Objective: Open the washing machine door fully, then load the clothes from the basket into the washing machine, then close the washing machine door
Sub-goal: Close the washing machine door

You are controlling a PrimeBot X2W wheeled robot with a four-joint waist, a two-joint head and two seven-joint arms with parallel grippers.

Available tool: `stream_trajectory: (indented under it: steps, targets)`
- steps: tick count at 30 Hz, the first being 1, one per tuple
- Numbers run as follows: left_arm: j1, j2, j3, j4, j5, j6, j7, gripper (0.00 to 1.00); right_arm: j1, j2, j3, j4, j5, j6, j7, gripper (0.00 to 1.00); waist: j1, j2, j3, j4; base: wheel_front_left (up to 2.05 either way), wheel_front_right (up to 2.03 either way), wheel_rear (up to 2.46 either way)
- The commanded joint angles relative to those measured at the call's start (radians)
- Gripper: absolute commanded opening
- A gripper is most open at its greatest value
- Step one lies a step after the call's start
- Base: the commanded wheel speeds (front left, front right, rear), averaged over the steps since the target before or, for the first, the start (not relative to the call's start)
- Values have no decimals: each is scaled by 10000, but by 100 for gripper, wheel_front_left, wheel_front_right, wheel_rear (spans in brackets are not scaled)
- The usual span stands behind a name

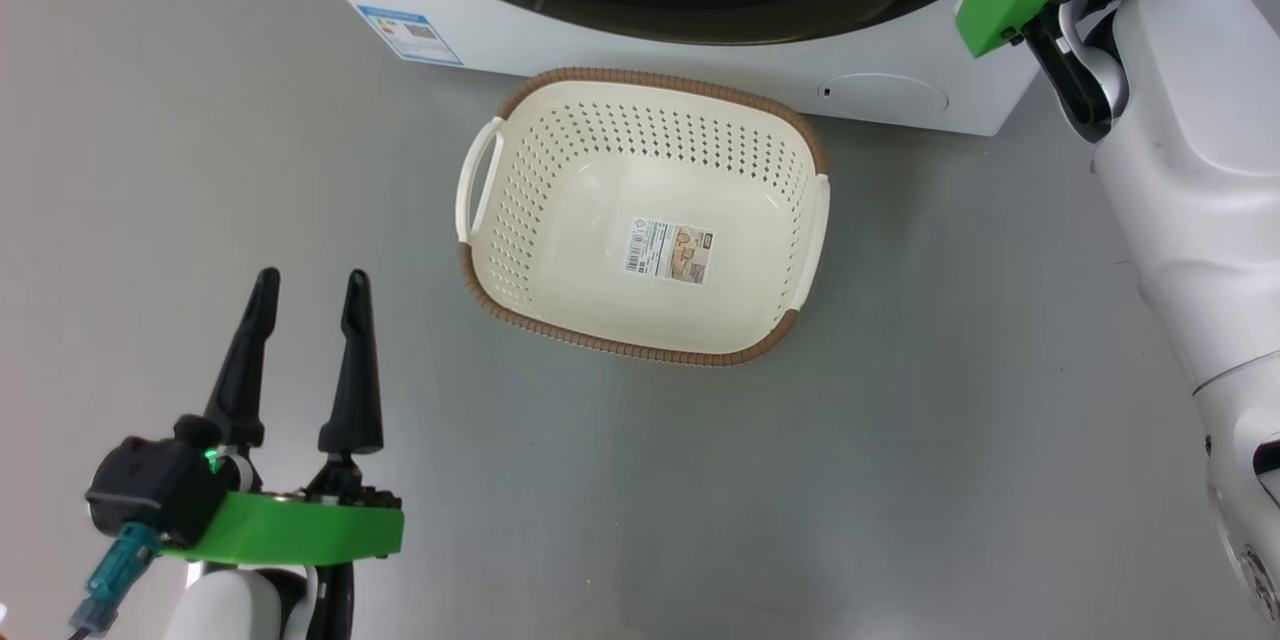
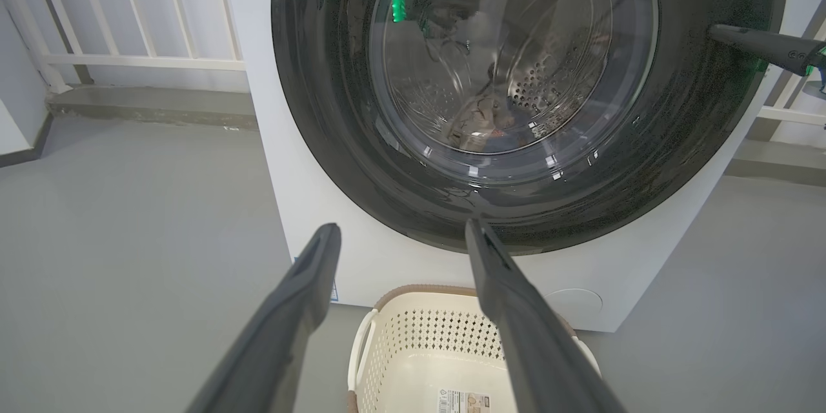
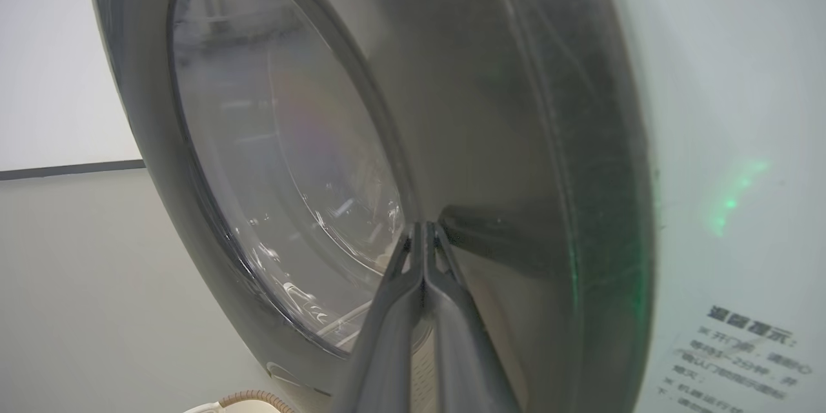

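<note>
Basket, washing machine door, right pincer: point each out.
basket (image 1: 650, 76), head view, brown rim, far edge.
washing machine door (image 2: 513, 58), left wrist view, centre of glass bowl.
right pincer (image 3: 424, 227), right wrist view, shut fingertips.

The washing machine door (image 1: 690, 0) runs past the head view's top edge. Through its glass the clothes (image 2: 481, 126) are an indistinct heap; the left wrist view crops the basket (image 2: 426, 335).
</note>
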Motion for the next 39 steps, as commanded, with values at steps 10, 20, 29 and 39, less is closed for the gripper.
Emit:
stream_trajectory:
  steps: [10, 20, 29, 39]
  targets:
    - [-36, 197, 470, -123, 143, -28, -90, 100, 1168, 343, 287, -1532, 153, -44, -45, 0, 0, -1, -433, -425, 0, 0, 0]
    - [41, 204, 582, -12, 509, -73, -90, 100, 3385, -105, 140, -3863, 447, -44, -45, 0, 0, -1, -959, -1062, 0, 0, 0]
    - [215, 374, 549, 212, 571, -95, -90, 100, 6130, -107, -976, -5892, 276, -44, -45, 44, 0, -1, -1548, -1649, 0, 0, 0]
    - [605, 596, 567, 434, 494, -101, -90, 100, 8126, 332, -2163, -6664, 42, -44, -45, 100, 0, -1, -2224, -2099, 0, 0, 0]
